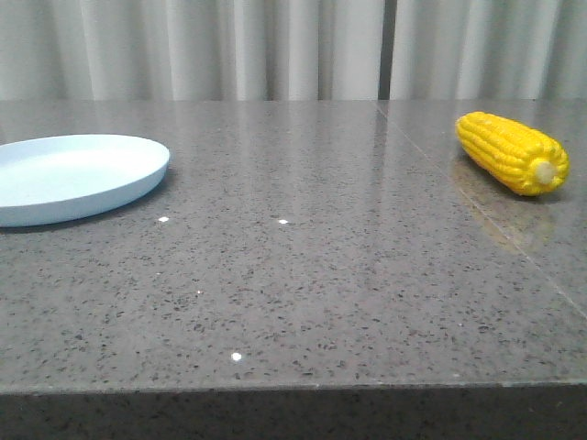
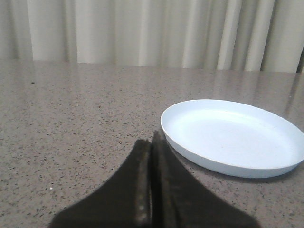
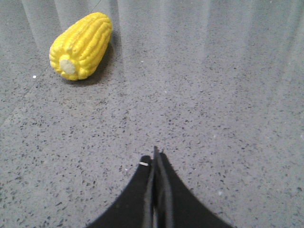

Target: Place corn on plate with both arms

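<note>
The yellow corn (image 1: 512,152) lies on its side at the table's far right, its pale stub end toward the front; it also shows in the right wrist view (image 3: 81,46). The pale blue plate (image 1: 69,176) sits empty at the far left and shows in the left wrist view (image 2: 232,136). My left gripper (image 2: 151,142) is shut and empty, high over the table just short of the plate's rim. My right gripper (image 3: 155,156) is shut and empty, well short of the corn. Neither gripper shows in the front view.
The grey speckled stone table (image 1: 303,275) has a front edge near the bottom of the front view. A seam (image 1: 477,192) runs across the tabletop on the right. Pale curtains (image 1: 293,46) hang behind the table.
</note>
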`<state>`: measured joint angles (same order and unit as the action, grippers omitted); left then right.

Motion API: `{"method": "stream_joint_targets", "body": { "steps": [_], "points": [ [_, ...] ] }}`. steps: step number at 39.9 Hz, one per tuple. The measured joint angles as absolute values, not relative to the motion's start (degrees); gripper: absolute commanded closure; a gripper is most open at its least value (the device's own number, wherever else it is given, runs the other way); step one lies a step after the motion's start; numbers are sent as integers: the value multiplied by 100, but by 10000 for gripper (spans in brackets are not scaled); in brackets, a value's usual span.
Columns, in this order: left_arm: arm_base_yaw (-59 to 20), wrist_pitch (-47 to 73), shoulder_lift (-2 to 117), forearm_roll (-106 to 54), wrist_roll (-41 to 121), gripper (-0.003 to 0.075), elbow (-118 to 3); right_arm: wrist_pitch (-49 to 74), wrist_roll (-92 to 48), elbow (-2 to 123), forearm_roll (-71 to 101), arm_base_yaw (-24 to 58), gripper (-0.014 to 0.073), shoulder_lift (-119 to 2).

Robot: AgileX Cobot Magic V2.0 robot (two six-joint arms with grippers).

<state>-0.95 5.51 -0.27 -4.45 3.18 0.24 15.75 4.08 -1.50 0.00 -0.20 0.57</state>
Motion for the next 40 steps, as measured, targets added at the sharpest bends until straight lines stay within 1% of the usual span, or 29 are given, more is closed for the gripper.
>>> {"method": "stream_joint_targets", "body": {
  "steps": [40],
  "points": [
    [-95, 551, -27, -445, 318, 741, 24, 1575, 408, -150, 0, -20, 655, 57]
  ]
}}
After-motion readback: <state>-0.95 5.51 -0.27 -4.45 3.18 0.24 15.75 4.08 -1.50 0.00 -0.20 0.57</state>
